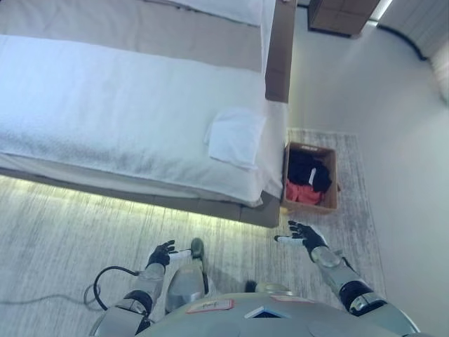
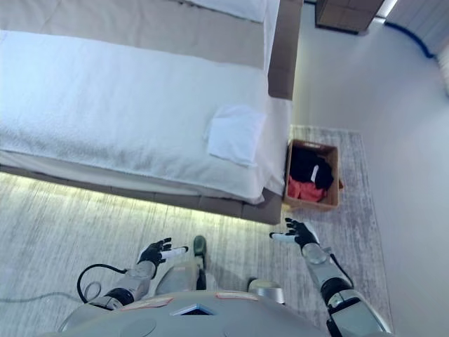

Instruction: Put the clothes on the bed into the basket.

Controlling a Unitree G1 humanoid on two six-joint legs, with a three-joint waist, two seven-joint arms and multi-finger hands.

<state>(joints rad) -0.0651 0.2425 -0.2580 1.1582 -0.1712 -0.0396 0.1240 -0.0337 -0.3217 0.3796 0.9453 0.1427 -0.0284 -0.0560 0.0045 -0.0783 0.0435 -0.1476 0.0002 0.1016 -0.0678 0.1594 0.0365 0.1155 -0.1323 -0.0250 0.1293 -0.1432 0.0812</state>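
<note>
Both hands, left hand [image 1: 162, 253] & right hand [image 1: 306, 235], spread open, empty; basket [image 1: 332, 184] w/ clothes [image 1: 307, 178] beside bed [image 1: 105, 105].

One bed [image 1: 105, 105] is standing in view, one folded white cloth [image 1: 235, 137] is lying on it, and one basket [image 1: 331, 205] is holding two garments: one black [image 1: 309, 170], one red [image 1: 303, 193].

A bed [image 1: 105, 105] with a white cover and a brown band across its far part carries a folded white cloth [image 1: 236, 136] near its right corner, while the pale carpeted floor [image 1: 56, 225] beside it bears a brown basket [image 1: 333, 175] holding black and red clothes [image 1: 307, 179].
</note>
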